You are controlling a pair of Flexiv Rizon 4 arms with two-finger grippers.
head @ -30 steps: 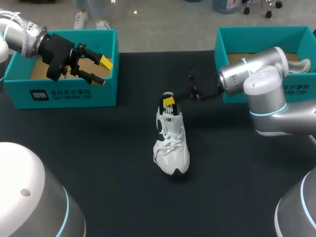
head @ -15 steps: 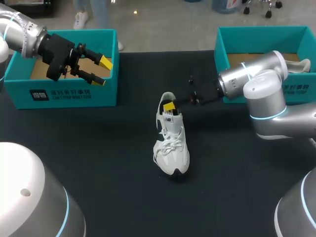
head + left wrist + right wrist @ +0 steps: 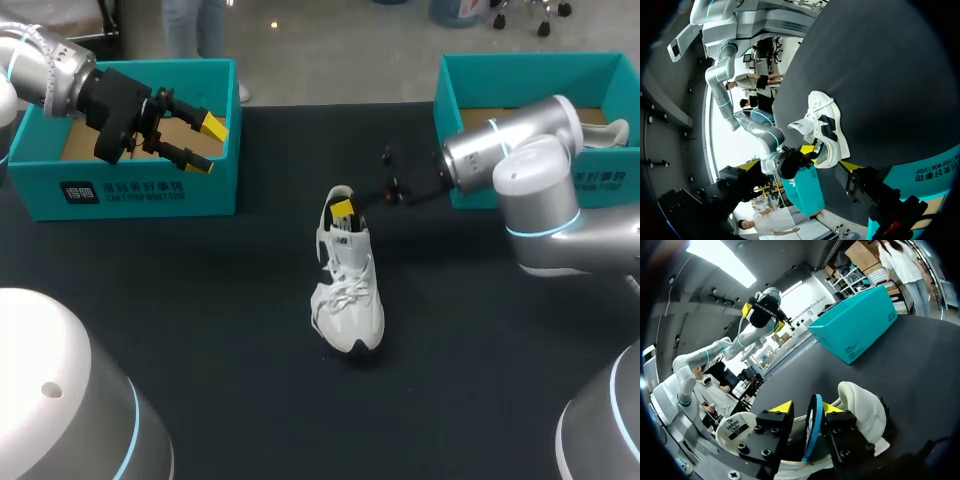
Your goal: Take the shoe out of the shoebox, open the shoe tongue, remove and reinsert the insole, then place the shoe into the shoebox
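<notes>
Parted slightly, right fingers (image 3: 782, 407) flank insole (image 3: 812, 432) — rest hidden in shoe (image 3: 348, 292)

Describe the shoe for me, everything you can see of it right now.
The shoe is a white sneaker of mesh-like fabric with black side panels, white laces and a dark sole edge. It stands upright on its sole near the middle of the black table, toe toward the robot. At its heel opening the right gripper's parted fingers flank a blue-edged insole that stands on edge, partly inside the shoe.
</notes>
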